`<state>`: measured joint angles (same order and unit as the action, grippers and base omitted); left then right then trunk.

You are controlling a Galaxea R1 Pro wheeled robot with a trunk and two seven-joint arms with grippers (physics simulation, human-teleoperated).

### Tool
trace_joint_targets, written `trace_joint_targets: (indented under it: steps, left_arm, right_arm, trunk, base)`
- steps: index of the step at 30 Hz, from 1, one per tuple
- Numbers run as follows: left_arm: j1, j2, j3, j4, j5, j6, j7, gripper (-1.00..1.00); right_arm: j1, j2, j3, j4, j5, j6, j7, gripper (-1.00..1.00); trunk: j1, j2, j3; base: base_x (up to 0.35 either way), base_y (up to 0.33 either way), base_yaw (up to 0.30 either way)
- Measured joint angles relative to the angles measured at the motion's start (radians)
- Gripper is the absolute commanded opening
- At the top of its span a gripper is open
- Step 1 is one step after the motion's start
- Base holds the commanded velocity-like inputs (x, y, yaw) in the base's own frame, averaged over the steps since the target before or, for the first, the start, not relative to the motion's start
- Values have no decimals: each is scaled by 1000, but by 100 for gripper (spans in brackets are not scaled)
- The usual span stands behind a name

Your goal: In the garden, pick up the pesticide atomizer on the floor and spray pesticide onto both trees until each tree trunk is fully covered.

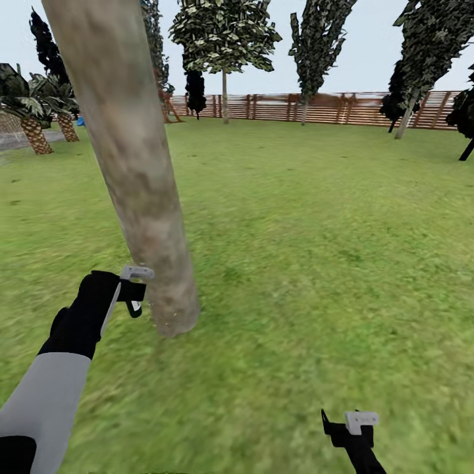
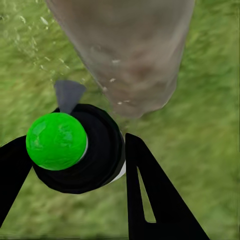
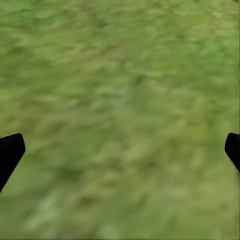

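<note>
The pesticide atomizer (image 2: 75,150), a black body with a bright green round cap and a grey nozzle, sits between the fingers of my left gripper (image 2: 75,172), which is shut on it. The nozzle points at the base of a thick mottled beige-grey tree trunk (image 2: 130,50) a short way off, and pale specks dot the bark and the air beside it. In the head view this trunk (image 1: 135,164) leans up from the grass floor (image 1: 296,263), with my left gripper (image 1: 135,299) just beside its foot. A second tall tree (image 1: 224,99) stands far back by the fence. My right gripper (image 1: 342,428) hangs open over the grass.
A brown slatted fence (image 1: 342,108) closes the lawn at the back. Dark conifers (image 1: 316,39) stand along it, and short palms (image 1: 33,128) stand at the far left near grey paving. Open lawn stretches to the right of the near trunk.
</note>
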<state>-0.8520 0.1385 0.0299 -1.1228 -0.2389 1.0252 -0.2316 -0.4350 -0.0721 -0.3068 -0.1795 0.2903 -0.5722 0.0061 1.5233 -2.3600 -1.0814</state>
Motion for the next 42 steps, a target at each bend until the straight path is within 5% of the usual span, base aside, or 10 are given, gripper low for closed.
trace_joint_targets:
  steps: [11, 17, 24, 28, 42]
  left_arm:
    - [15, -1, 1, 9, 0, -1, 3, -100]
    - [107, 11, 15, 8, -2, -3, 11, -100]
    - [117, 6, 16, 6, -1, -4, 12, -100]
    - [148, 12, 90, 15, -2, -12, 15, -100]
    - [202, 3, 69, 17, 3, -16, 16, -100]
  right_arm:
    - [0, -1, -1, 0, 0, 0, 0, 100]
    - [0, 0, 0, 0, 0, 0, 0, 100]
    - [0, 0, 0, 0, 0, 0, 0, 100]
    - [0, 0, 0, 0, 0, 0, 0, 100]
    - [0, 0, 0, 0, 0, 0, 0, 100]
  trunk:
    - [0, 0, 0]
    - [0, 0, 0]
    - [0, 0, 0]
    - [0, 0, 0]
    - [0, 0, 0]
  base:
    - [210, -215, 14]
    - [38, -254, 77]
    - [-84, -250, 268]
    - [8, -48, 171]
    - [202, -51, 36]
